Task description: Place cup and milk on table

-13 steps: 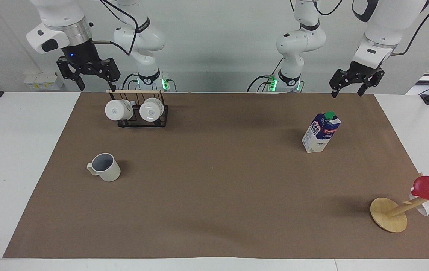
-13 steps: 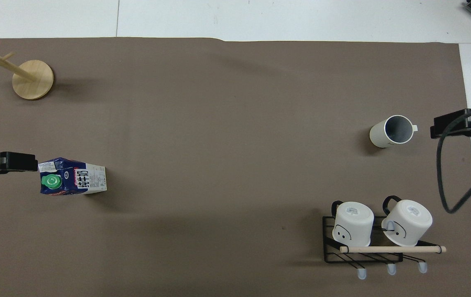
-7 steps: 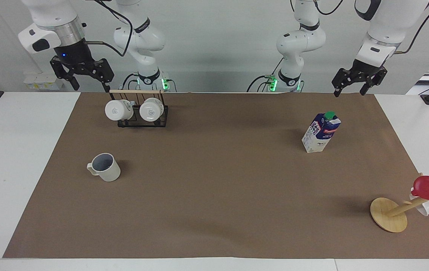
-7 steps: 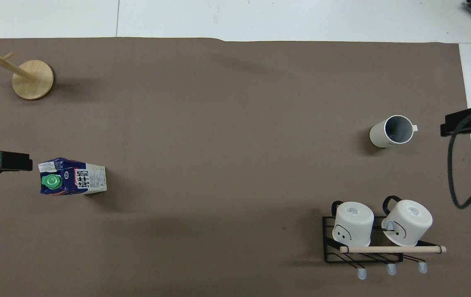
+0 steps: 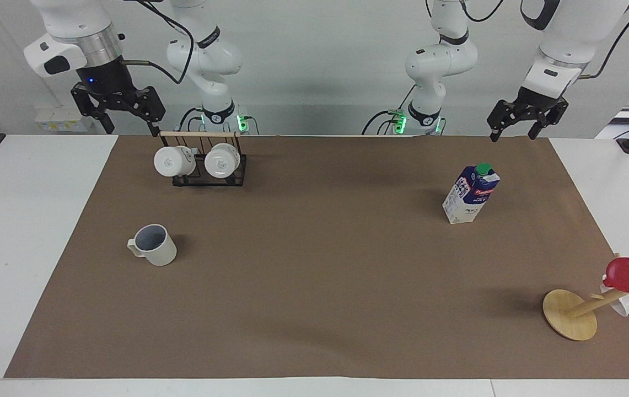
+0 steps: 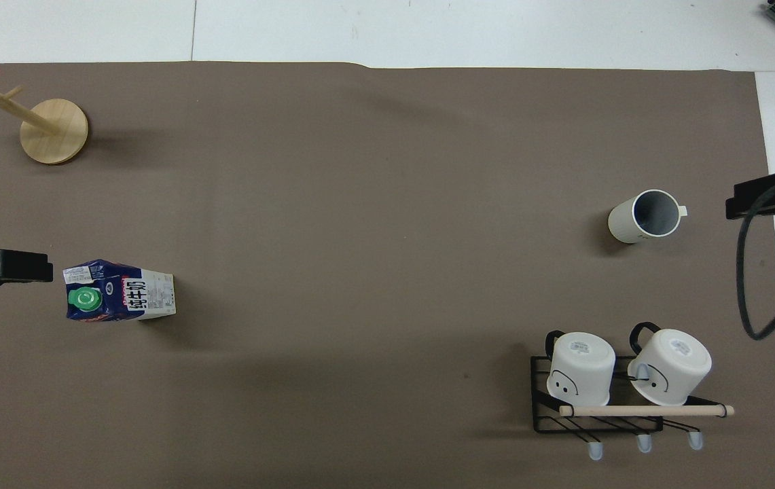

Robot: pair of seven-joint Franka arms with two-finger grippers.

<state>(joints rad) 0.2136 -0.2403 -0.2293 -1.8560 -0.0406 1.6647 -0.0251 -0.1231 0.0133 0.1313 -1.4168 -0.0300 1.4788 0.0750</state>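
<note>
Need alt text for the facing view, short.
An off-white cup and a blue-and-white milk carton stand upright on the brown-matted table, far apart. Both grippers, right and left, hang open, empty and raised at opposite ends of the mat.

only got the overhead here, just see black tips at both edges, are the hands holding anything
observer: No. The facing view shows the left hand open and empty, up in the air over the milk's end of the mat.
operator: and the right one
observer: The right hand is open and empty too, raised near the lone cup, at the opposite end.
operator: milk looks flat from up here, is it lying down
observer: No, the milk stands upright on the mat with its green cap on top. The cup also stands upright, mouth up, toward the right arm's end.
</note>
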